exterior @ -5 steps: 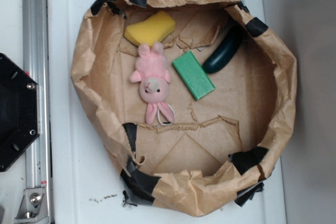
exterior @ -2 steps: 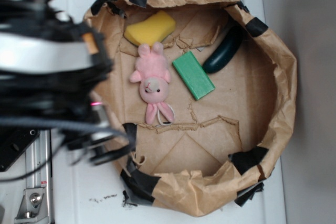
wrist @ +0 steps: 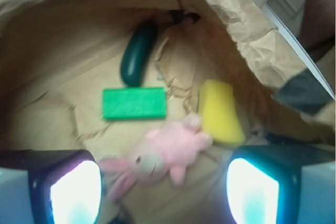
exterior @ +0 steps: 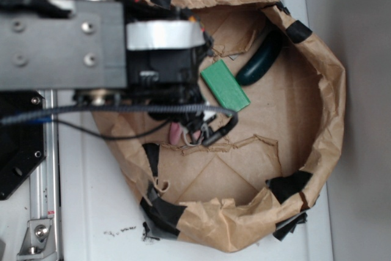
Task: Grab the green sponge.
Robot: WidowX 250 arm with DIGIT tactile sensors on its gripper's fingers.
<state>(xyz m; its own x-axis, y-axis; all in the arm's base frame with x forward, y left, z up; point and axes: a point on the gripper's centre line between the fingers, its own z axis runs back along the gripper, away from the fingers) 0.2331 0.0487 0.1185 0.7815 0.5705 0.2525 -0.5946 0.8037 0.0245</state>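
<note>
**Green sponge lies ahead of the tool, past the bunny**

The tool [wrist: 164, 184] is spread apart: in the wrist view its two fingers stand at the lower left and lower right corners with a wide empty gap between them, and nothing is held.

The green sponge [wrist: 134, 103] rests flat on the paper floor of the brown paper bag [exterior: 317, 71]. Taking the pink bunny [wrist: 160, 153] as landmark: the bunny is directly between the fingers, and the green sponge is just beyond it, a little to the left, near but not touching as far as I can see. The yellow sponge [wrist: 220, 111] lies to the right of the bunny, and the dark green cucumber [wrist: 138, 52] lies further away, behind the green sponge.

In the wrist view, the long axis of the green sponge runs across the picture, almost parallel to the line from finger to finger. I judge the tool must go forward over the bunny and probably turn, so that the fingers close across the short side.

I can read no brand, label or writing anywhere.
</note>
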